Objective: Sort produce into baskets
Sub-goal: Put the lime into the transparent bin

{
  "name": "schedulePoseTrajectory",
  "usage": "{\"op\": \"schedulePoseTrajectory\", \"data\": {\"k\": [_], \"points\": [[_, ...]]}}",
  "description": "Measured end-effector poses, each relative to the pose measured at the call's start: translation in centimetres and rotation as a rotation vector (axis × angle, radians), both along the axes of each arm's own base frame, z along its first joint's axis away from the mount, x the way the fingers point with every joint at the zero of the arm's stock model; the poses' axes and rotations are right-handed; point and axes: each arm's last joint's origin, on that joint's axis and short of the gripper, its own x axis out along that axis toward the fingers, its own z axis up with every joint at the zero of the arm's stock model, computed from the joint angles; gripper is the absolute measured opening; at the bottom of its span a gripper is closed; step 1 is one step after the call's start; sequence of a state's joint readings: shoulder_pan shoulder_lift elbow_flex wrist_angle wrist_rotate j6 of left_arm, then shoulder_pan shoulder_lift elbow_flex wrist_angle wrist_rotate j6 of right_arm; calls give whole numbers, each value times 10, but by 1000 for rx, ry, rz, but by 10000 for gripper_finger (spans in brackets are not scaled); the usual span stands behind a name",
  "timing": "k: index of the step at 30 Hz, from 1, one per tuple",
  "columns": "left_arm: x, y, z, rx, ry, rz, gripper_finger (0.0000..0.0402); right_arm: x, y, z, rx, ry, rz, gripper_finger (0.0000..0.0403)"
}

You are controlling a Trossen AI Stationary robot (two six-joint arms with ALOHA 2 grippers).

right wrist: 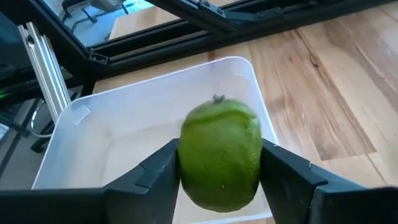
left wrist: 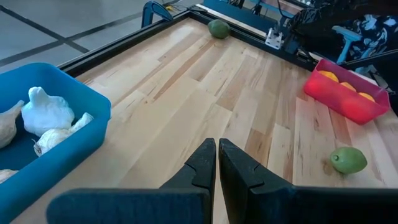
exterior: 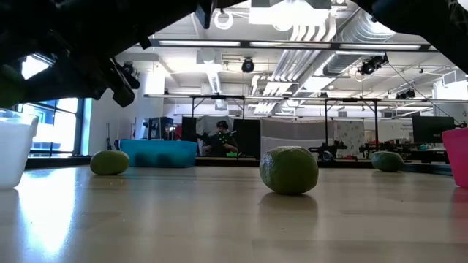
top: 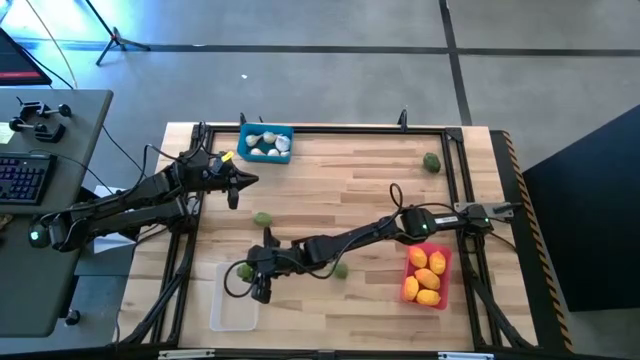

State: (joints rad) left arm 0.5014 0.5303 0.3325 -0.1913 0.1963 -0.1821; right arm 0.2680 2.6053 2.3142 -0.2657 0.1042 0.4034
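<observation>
My right gripper (right wrist: 221, 174) hangs over the clear basket (right wrist: 124, 118) near the table's front left and is shut on a green fruit (right wrist: 221, 155). In the high view it is seen as the right gripper (top: 261, 287) above the clear basket (top: 232, 308). My left gripper (left wrist: 217, 163) waits shut, touching nothing, at the far left beside the blue basket (left wrist: 74, 134), which holds whitish garlic bulbs (left wrist: 46, 112). The red basket (top: 428, 297) at the right holds orange-yellow mangoes (top: 428, 270). Three more green fruits rest on the table: (top: 262, 217), (top: 341, 268), (top: 431, 161). My right gripper pinches the green fruit between its two fingers, one on each of its sides (right wrist: 186, 155). The fingers slant down from the table's right. The fruit is lifted clear above the inside of the clear basket, its stem end (right wrist: 217, 99) pointing away from the wrist.
A dark metal frame (top: 455, 160) runs round the wooden table top. The right arm (top: 350, 240) stretches across the table's middle. A desk with a keyboard (top: 22, 178) stands beyond the left edge. In the low view a green fruit (exterior: 289, 169) lies close in the middle.
</observation>
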Motion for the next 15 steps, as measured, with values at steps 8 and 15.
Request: {"op": "schedulePoseTrajectory", "data": {"k": [8, 15], "points": [[0, 0, 0, -9, 0, 2, 7, 1, 1, 3, -4, -32, 19, 221], [0, 0, -1, -11, 5, 2, 7, -1, 1, 17, -20, -11, 4, 192]]}}
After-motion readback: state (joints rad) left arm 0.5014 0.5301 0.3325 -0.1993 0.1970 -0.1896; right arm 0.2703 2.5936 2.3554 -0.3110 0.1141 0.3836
